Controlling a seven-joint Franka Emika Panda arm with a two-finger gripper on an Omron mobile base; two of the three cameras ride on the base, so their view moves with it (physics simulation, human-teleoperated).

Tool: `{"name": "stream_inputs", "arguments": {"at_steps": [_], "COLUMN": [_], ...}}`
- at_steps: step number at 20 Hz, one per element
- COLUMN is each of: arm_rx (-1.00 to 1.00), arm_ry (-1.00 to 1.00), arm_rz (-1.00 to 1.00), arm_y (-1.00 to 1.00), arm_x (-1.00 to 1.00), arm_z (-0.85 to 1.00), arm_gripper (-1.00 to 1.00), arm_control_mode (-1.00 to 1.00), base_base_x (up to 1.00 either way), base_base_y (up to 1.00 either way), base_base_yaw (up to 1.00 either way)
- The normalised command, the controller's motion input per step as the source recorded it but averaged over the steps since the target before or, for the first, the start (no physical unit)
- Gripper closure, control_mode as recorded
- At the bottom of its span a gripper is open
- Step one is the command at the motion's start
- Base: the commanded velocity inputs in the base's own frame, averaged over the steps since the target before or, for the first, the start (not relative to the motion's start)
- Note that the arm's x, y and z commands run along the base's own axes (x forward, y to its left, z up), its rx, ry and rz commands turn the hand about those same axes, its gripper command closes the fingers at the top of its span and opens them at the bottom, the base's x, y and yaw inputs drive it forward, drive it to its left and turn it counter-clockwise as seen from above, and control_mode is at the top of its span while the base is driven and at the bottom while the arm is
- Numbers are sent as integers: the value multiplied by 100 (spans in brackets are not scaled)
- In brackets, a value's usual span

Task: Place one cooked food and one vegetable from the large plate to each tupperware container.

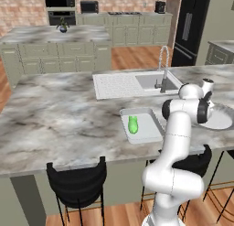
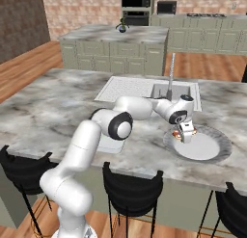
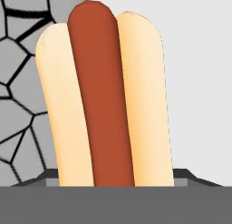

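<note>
Marbled grey counter (image 1: pixel 55 115) carrying sink (image 1: pixel 132 83), grey-white container (image 1: pixel 151 131) holding light-green vegetable (image 1: pixel 133 124); end effector (image 2: pixel 185 136) gripping hot dog (image 3: pixel 102 100), hovering at large plate (image 2: pixel 219 148) rim; brick-walled kitchen lying behind.

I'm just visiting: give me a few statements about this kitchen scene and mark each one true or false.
1. A green vegetable lies in the grey-white container. True.
2. The gripper is over the sink. False: it is at the plate, by its left rim.
3. The hot dog sits right in front of the hand camera. True.
4. The hot dog's sausage is green. False: it is red-brown, in a tan bun.
5. The arm reaches toward the stools. False: it reaches over the counter.
</note>
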Motion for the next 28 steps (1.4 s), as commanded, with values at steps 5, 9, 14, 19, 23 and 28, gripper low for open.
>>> {"name": "stream_inputs", "arguments": {"at_steps": [5,9,14,19,23,28], "arm_rx": [0,2,0,0,-3,-6], "arm_ry": [0,-1,-14,-4,0,-1], "arm_rz": [0,0,7,16,31,49], "arm_y": [47,84,66,96,100,96], "arm_x": [-72,-100,-96,-76,-48,-16], "arm_z": [-49,-7,74,99,74,32], "arm_gripper": [100,100,100,100,100,100], "arm_control_mode": [-100,-100,-100,-100,-100,-100], "base_base_x": [0,0,0,0,0,0], "base_base_y": [0,0,0,0,0,0], "base_base_yaw": [0,0,0,0,0,0]}}
